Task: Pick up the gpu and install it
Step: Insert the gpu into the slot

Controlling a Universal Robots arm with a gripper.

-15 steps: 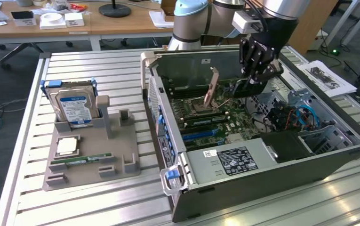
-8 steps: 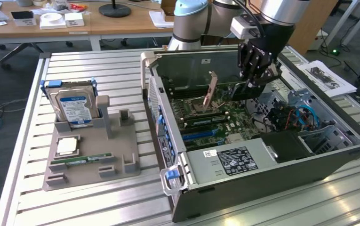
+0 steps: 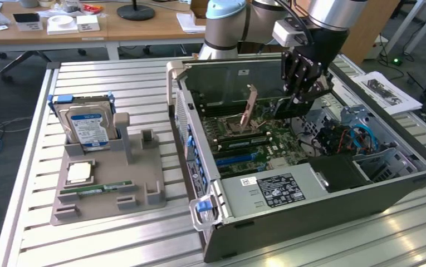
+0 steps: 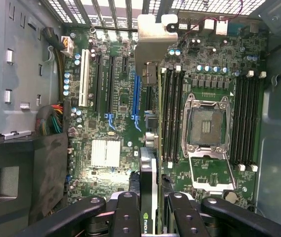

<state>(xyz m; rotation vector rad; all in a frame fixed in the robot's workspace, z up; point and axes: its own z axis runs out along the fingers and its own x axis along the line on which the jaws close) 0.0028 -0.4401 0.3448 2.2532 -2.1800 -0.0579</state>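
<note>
My gripper (image 3: pixel 303 99) hangs inside the open computer case (image 3: pixel 309 217), shut on the gpu (image 3: pixel 293 108). In the wrist view the gpu (image 4: pixel 149 163) shows edge-on as a thin dark card between the black fingers (image 4: pixel 128 212), its silver bracket (image 4: pixel 152 42) at the far end near the case's rear grille. My gripper (image 4: pixel 149 205) holds the card above the green motherboard (image 4: pixel 105 153). The card lines up roughly with the gap between the blue slot (image 4: pixel 135 94) and the memory slots (image 4: pixel 172 113). I cannot tell whether its lower edge touches a slot.
The open CPU socket (image 4: pixel 207 128) lies beside the card. A black housing (image 4: pixel 17 182) and cable bundle (image 4: pixel 51 118) stand on the other side. Outside the case, a grey holder (image 3: pixel 123 183) carries a blue-labelled hard drive (image 3: pixel 86 127), a CPU chip (image 3: pixel 79 172) and a green RAM stick (image 3: pixel 95 190).
</note>
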